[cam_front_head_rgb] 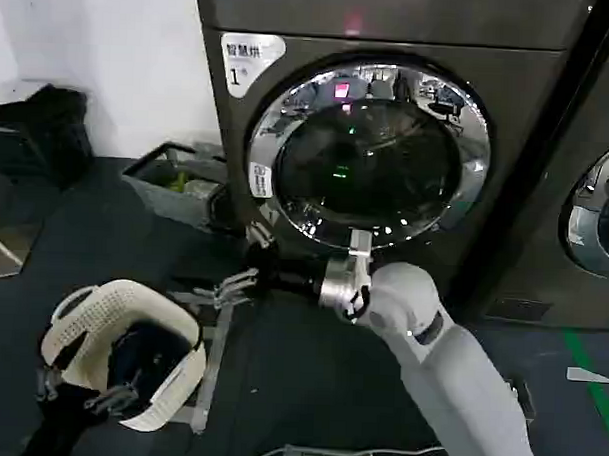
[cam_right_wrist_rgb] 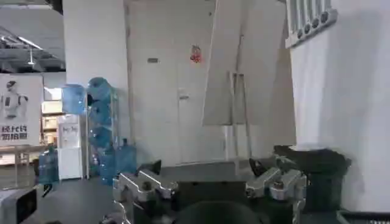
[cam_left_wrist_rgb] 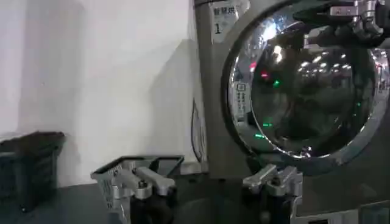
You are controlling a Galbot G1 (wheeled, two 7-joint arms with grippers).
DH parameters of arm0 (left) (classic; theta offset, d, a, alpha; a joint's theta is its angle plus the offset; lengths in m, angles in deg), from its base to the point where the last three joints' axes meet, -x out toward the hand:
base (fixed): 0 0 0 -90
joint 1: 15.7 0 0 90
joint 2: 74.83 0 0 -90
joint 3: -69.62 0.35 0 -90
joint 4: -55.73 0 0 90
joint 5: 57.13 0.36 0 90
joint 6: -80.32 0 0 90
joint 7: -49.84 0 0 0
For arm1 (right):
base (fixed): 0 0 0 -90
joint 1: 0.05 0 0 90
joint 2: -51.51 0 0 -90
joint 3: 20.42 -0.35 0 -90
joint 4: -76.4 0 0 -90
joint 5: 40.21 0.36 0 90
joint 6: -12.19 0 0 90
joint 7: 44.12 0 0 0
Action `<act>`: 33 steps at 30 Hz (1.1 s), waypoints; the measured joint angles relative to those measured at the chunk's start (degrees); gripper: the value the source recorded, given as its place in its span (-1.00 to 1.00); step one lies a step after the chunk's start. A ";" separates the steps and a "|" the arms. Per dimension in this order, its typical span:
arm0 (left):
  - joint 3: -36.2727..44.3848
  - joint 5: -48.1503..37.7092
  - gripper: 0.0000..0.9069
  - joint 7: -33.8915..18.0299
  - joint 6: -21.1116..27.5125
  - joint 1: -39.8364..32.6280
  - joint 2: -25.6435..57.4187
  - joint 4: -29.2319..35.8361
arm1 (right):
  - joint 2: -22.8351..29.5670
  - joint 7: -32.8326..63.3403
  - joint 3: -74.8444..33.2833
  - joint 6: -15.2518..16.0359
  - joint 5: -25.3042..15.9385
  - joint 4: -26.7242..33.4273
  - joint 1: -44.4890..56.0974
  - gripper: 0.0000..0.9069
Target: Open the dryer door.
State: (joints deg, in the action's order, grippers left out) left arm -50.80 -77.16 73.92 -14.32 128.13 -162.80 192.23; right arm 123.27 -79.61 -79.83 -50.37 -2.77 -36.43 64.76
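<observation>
Right pincer (cam_front_head_rgb: 245, 258): we see it at the end of our white right arm (cam_front_head_rgb: 440, 363), reaching leftward in front of the machine's lower front, just below and to the left of the door's chrome ring. Its two fingers (cam_front_head_rgb: 234, 284) stand apart with nothing between them; in the right wrist view the same pincer (cam_right_wrist_rgb: 210, 182) shows its metal fingertips spread wide on open air.

Left pincer (cam_left_wrist_rgb: 207, 182): in the left wrist view we find its fingers parted and empty, pointed toward the machine from low down. In the head view we see it at the lower left, by the laundry basket.

Dryer door (cam_front_head_rgb: 369, 150): the round porthole with a shiny chrome ring and dark glass sits flush in the dark grey dryer (cam_front_head_rgb: 275, 202), which bears a white sticker (cam_front_head_rgb: 248, 58) marked "1" at its upper left. The door looks closed. The left wrist view shows it too (cam_left_wrist_rgb: 304, 85), with green and red lights mirrored in the glass.

Neighbouring door (cam_front_head_rgb: 597, 213): a second chrome-ringed porthole at the head view's right edge.

Laundry basket (cam_front_head_rgb: 130, 347): white perforated plastic, on the dark floor (cam_front_head_rgb: 309, 378) at our lower left, well apart from the door.

Grey tray (cam_front_head_rgb: 171, 183): on the floor left of the dryer, near the white wall (cam_front_head_rgb: 101, 51).
</observation>
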 joint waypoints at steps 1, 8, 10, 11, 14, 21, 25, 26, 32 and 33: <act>0.04 0.00 1.00 0.00 -0.03 -0.02 0.00 0.01 | 0.01 -0.44 -0.41 0.01 -1.06 0.19 0.25 1.00; 0.25 0.00 1.00 -0.24 -0.09 -0.19 0.51 0.39 | -1.63 -2.84 -5.41 -0.88 -9.72 1.92 2.70 1.00; 0.27 0.00 1.00 -0.25 -0.09 -0.22 0.64 0.33 | -2.28 -3.07 -7.29 -1.57 -10.95 2.46 3.34 1.00; 0.36 0.00 1.00 -0.26 -0.09 -0.23 0.63 0.33 | -2.52 -3.08 -8.10 -1.88 -11.67 2.69 3.61 1.00; 0.82 0.00 1.00 -0.25 -0.01 -0.21 0.50 0.61 | -3.24 -3.22 -10.79 -2.96 -13.38 3.90 4.38 1.00; 1.12 0.00 1.00 -0.30 0.08 -0.26 0.74 0.38 | -3.78 -3.28 -14.18 -7.75 -14.84 8.40 3.93 1.00; 1.16 0.00 1.00 -0.36 0.10 -0.20 0.70 0.34 | -3.41 -2.98 -13.86 -9.88 -15.09 11.78 2.51 1.00; 1.25 0.04 1.00 -0.36 0.11 -0.13 0.68 0.34 | -3.30 -2.83 -13.56 -10.30 -15.20 12.65 2.01 1.00; 1.32 0.22 1.00 -0.42 0.11 -0.09 0.64 0.34 | -2.29 -1.07 -11.06 -13.62 -16.69 18.25 -1.46 1.00; 1.32 0.23 1.00 -0.43 0.10 -0.05 0.63 0.33 | -2.12 -0.94 -10.57 -13.87 -16.81 19.11 -2.02 1.00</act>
State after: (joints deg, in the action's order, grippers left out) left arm -49.48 -76.93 73.49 -14.22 128.07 -162.17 192.56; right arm 121.14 -80.55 -90.39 -64.24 -19.58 -17.32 62.74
